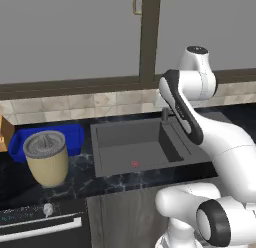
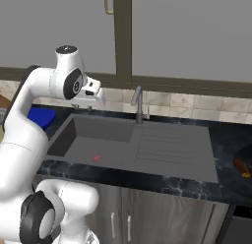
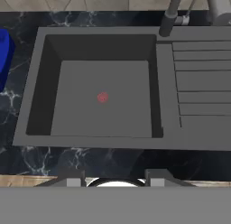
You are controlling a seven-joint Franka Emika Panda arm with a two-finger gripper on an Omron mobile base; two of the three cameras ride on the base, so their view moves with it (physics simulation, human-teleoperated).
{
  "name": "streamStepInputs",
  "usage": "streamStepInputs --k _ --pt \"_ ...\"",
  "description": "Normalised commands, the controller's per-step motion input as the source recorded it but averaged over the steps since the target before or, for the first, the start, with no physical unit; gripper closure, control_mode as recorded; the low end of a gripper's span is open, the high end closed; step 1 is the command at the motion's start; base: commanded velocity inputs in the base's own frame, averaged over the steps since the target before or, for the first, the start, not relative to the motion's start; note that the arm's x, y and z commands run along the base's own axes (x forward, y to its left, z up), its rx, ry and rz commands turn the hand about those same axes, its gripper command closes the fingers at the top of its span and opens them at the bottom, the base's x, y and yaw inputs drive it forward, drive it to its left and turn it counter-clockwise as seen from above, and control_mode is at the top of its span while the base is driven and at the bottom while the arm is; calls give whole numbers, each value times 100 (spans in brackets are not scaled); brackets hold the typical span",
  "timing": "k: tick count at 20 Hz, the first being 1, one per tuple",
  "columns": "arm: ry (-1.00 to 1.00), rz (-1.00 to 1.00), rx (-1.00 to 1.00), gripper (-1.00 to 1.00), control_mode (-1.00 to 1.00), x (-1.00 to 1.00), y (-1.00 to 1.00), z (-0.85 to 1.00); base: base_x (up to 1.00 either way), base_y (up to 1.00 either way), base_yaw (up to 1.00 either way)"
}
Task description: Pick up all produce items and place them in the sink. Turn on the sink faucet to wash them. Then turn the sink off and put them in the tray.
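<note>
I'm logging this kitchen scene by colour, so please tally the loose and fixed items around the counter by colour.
Blue: 1, the tray
Beige: 1, the juicer cup
Grey: 2, the sink and the faucet
Brown-orange: 1, a produce item at the counter's right end
Tan: 1, the wooden block at the counter's left end
Total: 6

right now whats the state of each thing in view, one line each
sink: basin holds no produce, just a small red spot on the floor
faucet: upright, no water visible
tray: on the counter left of the sink, mostly hidden behind the juicer cup
juicer cup: upright
brown-orange produce item: lying on the counter right of the drainboard
gripper: above the sink, holding nothing
</note>
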Motion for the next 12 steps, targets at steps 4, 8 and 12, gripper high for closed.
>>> streamStepInputs --k 4,8,12 --pt "0 0 0 -100 100 0 0 0 -29 0 0" --pt "0 0 0 -100 100 0 0 0 -96 -11 0" --pt "0 0 0 -100 100 0 0 0 -42 -11 -2"
